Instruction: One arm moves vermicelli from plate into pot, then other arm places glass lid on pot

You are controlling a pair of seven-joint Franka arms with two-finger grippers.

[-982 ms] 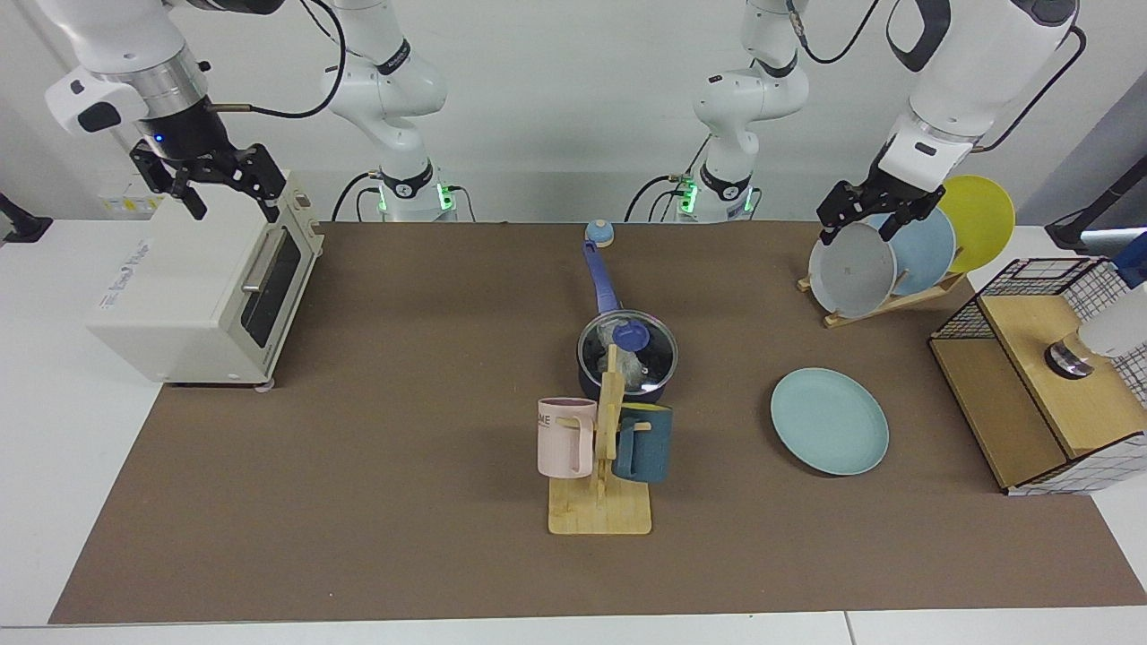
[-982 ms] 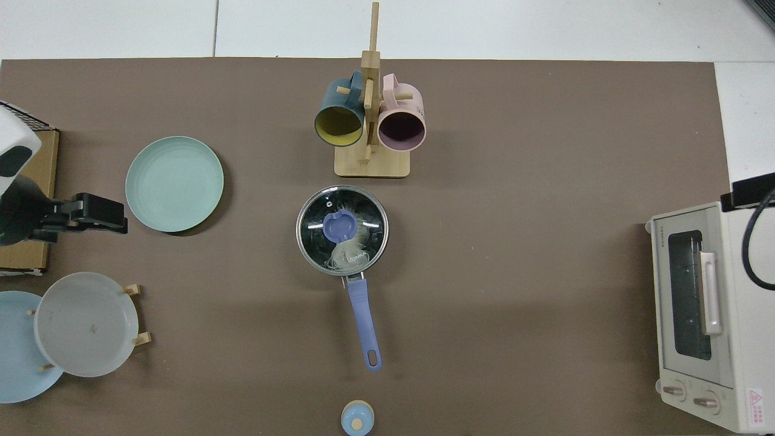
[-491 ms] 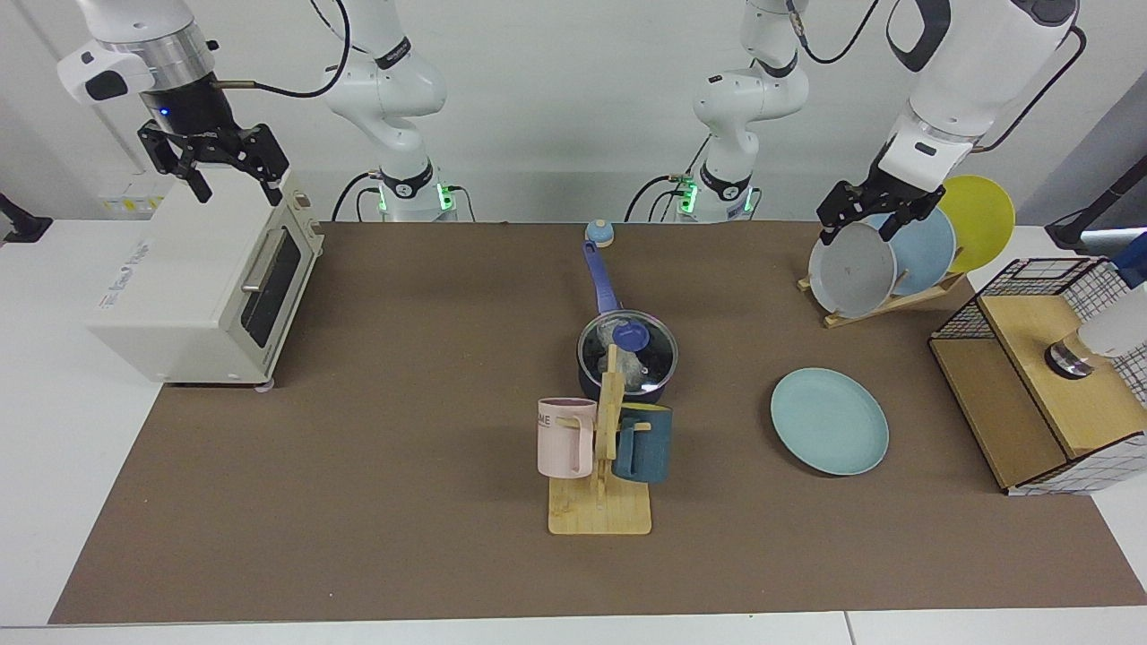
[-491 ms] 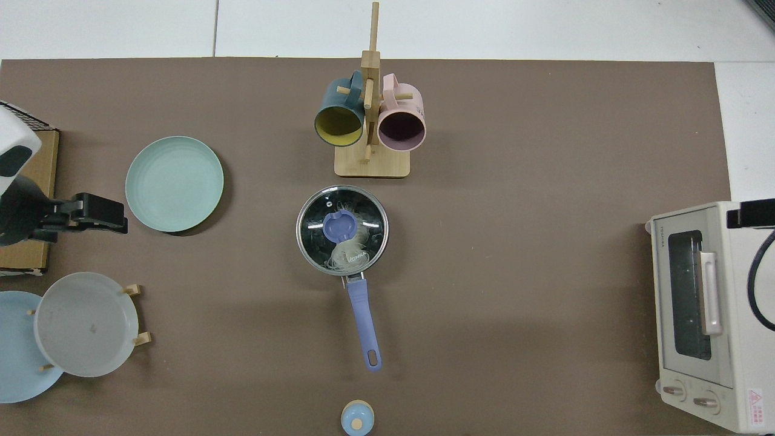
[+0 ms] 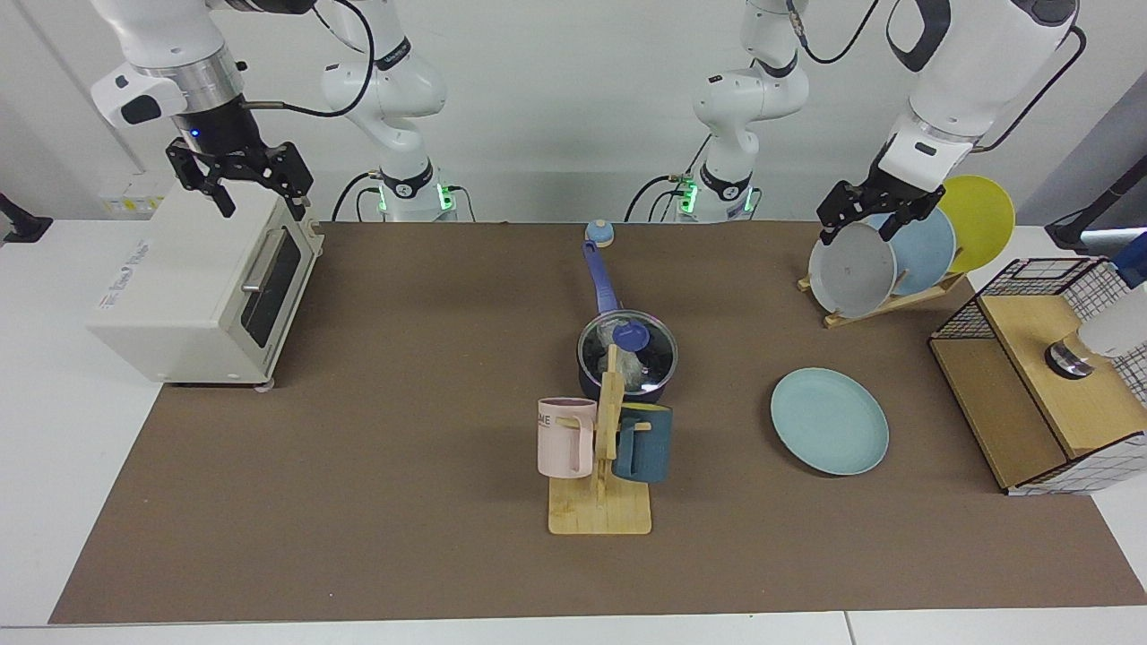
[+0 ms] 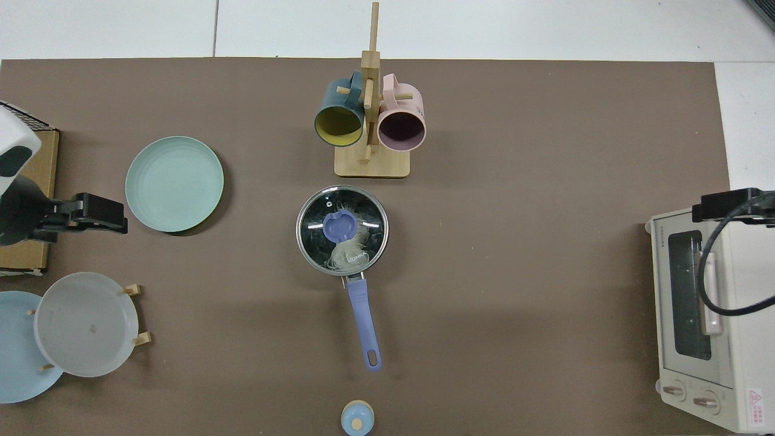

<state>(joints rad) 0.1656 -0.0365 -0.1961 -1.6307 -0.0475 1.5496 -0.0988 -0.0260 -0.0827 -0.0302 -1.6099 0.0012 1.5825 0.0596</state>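
The dark navy pot [image 5: 593, 383] stands mid-table with its long handle [image 6: 362, 321] toward the arm bases. The glass lid [image 5: 652, 351] sits on it, blue knob [image 6: 339, 225] at the centre. Through the glass the whitish vermicelli [image 6: 351, 253] shows inside the pot. The light teal plate [image 5: 829, 421] lies bare on the mat. My right gripper [image 5: 260, 204] hangs open and holds nothing above the toaster oven. My left gripper [image 5: 858, 231] waits open high up in front of the grey plate of the rack, holding nothing.
A white toaster oven [image 5: 202, 278] stands at the facing view's left. A wooden mug tree [image 5: 600, 502] with a pink and a dark blue mug stands right in front of the pot. A plate rack [image 5: 896, 255], a wire-and-wood crate [image 5: 1048, 385] and a small blue knob-like object [image 5: 599, 233] are there too.
My right gripper has drifted toward the table's middle above the toaster oven, staying open. The left arm, pot, lid and plate have not moved.
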